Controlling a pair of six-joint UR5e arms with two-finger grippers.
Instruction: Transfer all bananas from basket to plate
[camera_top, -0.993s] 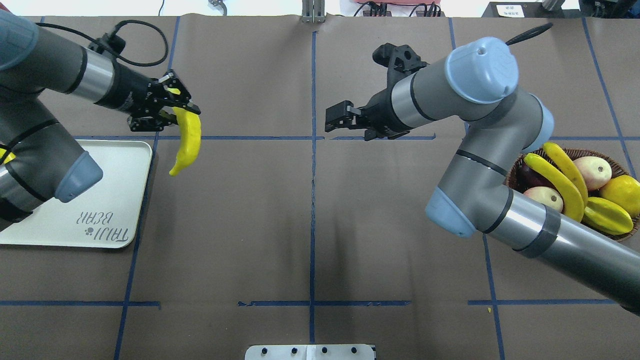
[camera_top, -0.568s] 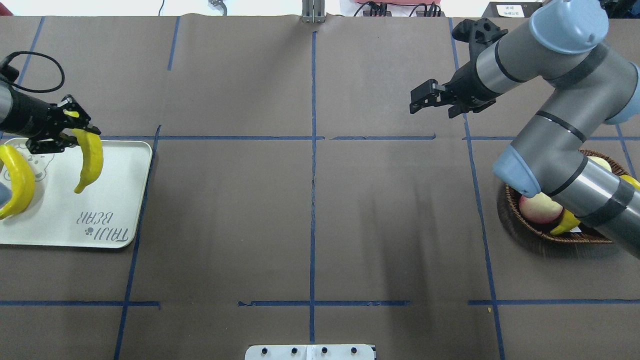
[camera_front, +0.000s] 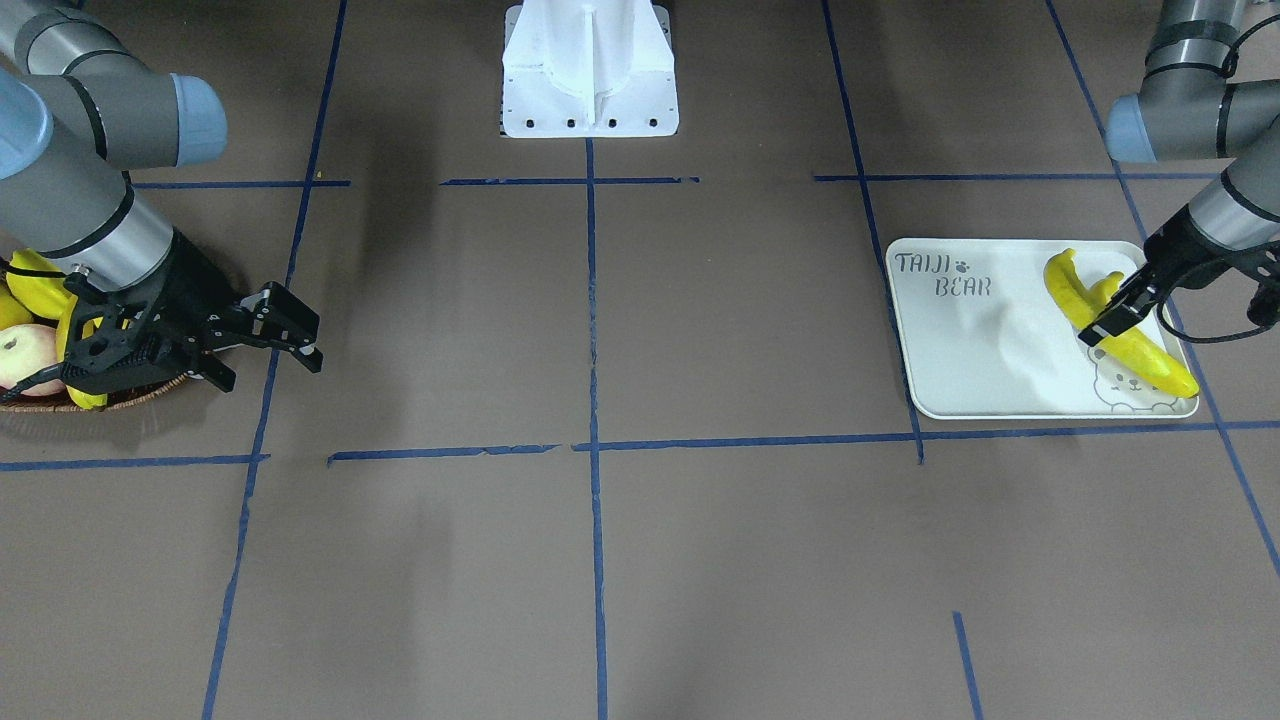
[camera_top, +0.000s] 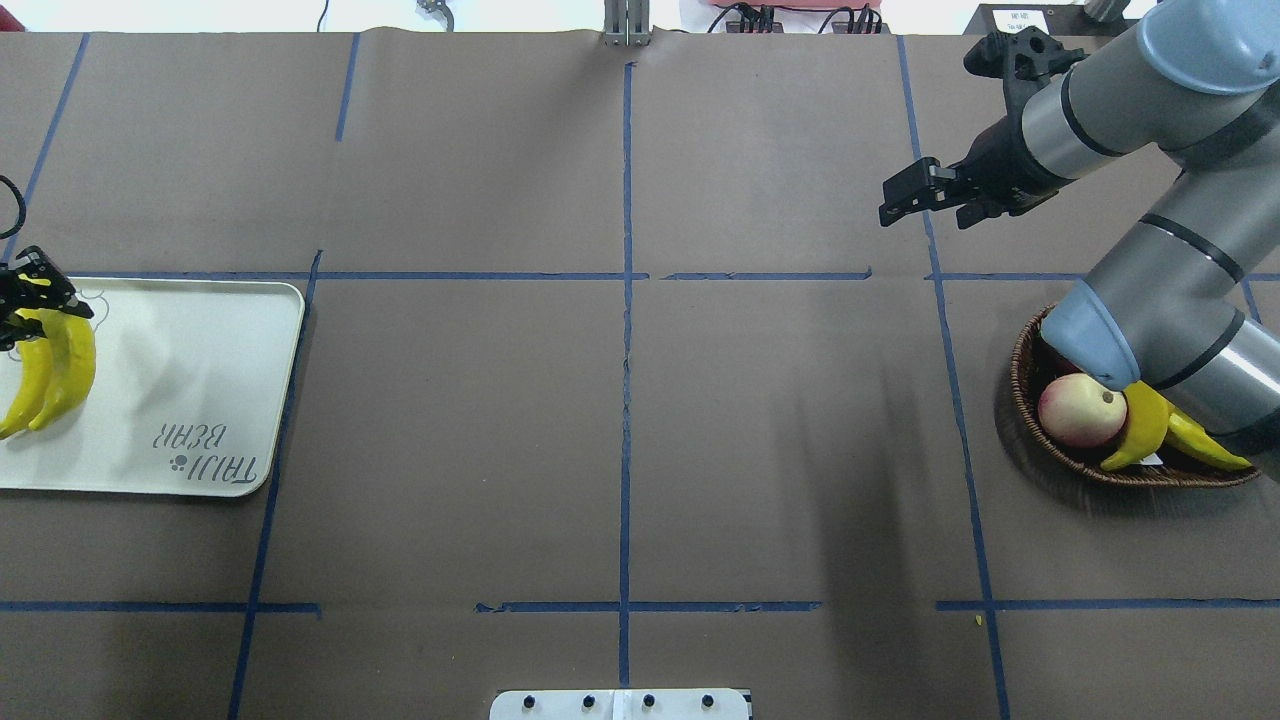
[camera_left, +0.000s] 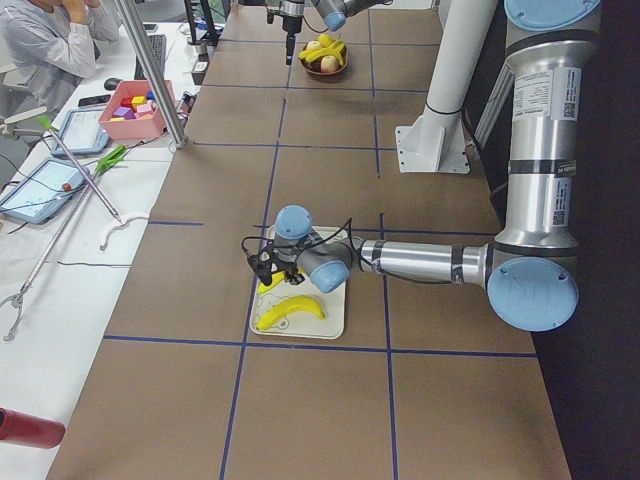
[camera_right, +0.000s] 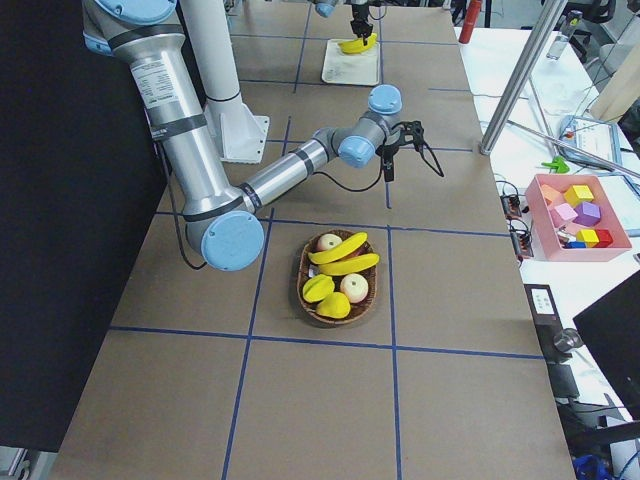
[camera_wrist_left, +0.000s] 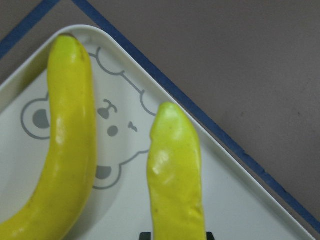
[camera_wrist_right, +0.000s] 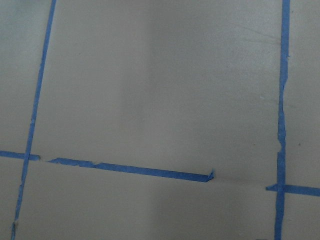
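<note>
We see two bananas at the plate (camera_top: 180, 350), which sits at the nine o'clock edge of the table (camera_top: 620, 450) in the overhead view. The lying banana (camera_wrist_left: 70, 150) rests flat across the grey bear cartoon. The held banana (camera_wrist_left: 175, 175) hangs just beside it, at its three o'clock, with its upper end pinched in the left end effector (camera_top: 38, 310). We cannot tell whether its lower tip touches the plate.

Two more bananas (camera_right: 348, 265) lie side by side across the basket (camera_top: 1030, 440), which stands at the table's three o'clock side, well apart from the plate. They share it with two peaches (camera_right: 352, 287) and a starfruit (camera_right: 318, 288). From overhead, the right arm's forearm covers much of the basket.

The right end effector (camera_front: 272, 372) hangs over bare table at about ten o'clock from the basket. Its fingers are spread and grip nothing, and its wrist camera shows only brown table and blue tape lines (camera_wrist_right: 135, 170).

The white foot of a post stands at the table's six o'clock edge.
</note>
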